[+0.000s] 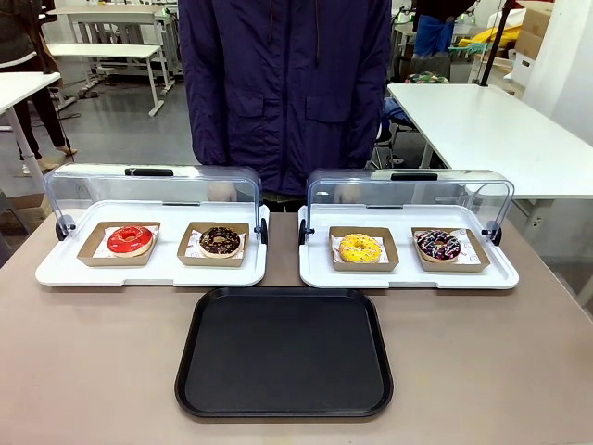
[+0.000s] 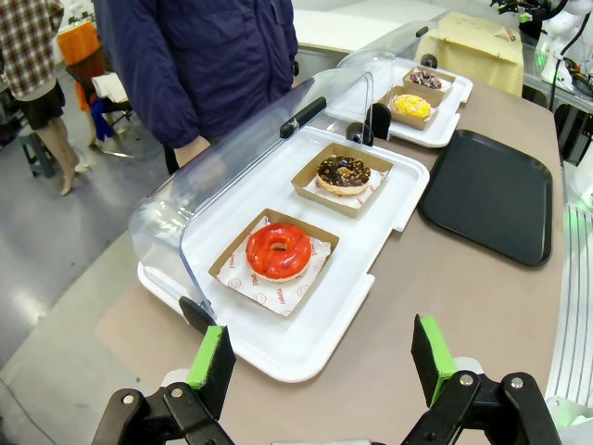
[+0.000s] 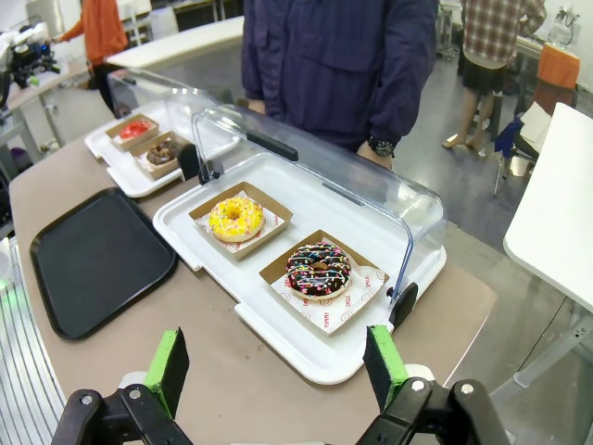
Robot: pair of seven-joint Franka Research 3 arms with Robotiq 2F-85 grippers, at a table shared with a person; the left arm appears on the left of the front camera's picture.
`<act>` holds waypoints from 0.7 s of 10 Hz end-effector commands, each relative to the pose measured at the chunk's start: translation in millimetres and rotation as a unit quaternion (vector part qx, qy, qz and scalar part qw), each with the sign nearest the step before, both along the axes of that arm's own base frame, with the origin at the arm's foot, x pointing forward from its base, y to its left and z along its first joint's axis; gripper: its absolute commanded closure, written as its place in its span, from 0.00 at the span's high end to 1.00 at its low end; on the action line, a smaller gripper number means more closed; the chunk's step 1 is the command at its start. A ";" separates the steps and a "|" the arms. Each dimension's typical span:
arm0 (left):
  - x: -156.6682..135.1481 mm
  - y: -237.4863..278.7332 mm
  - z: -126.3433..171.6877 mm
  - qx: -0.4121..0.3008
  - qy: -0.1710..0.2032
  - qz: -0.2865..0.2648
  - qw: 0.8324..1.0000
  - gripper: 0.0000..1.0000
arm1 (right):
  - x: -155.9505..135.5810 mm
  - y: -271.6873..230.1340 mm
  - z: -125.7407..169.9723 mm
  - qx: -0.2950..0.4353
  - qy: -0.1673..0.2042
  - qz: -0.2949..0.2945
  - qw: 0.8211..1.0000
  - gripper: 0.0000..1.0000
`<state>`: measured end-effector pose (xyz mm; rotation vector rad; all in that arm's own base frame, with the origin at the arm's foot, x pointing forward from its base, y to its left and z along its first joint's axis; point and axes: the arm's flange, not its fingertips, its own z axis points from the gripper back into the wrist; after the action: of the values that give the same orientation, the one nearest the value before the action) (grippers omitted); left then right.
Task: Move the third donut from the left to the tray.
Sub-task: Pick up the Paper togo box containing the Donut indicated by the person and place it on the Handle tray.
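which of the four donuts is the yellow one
The third donut from the left, in the left holder of the right-hand display tray; the others are iced red or dark chocolate.

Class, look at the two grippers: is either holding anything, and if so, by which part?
Nothing is held. The left gripper and the right gripper are both open and empty; the yellow donut sits untouched in its cardboard holder.

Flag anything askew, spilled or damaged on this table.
Nothing stands out: the yellow donut, red donut and both chocolate donuts sit whole in their cardboard holders, both clear lids are raised, and the black tray lies flat.
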<state>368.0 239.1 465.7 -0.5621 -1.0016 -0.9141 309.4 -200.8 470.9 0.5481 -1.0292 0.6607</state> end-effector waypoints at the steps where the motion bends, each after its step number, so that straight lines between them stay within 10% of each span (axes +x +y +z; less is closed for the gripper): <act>1: -1.8 0.5 0.5 0.003 0.000 -0.005 1.000 1.00 | 3.5 -1.1 0.1 0.001 -0.017 0.002 1.000 1.00; 7: -1.8 0.5 0.5 0.003 0.000 -0.005 1.000 1.00 | 3.5 -1.1 0.1 0.001 -0.017 0.002 1.000 1.00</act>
<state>368.0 239.1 465.7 -0.5621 -1.0016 -0.9141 309.4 -200.9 470.8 0.5481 -1.0292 0.6608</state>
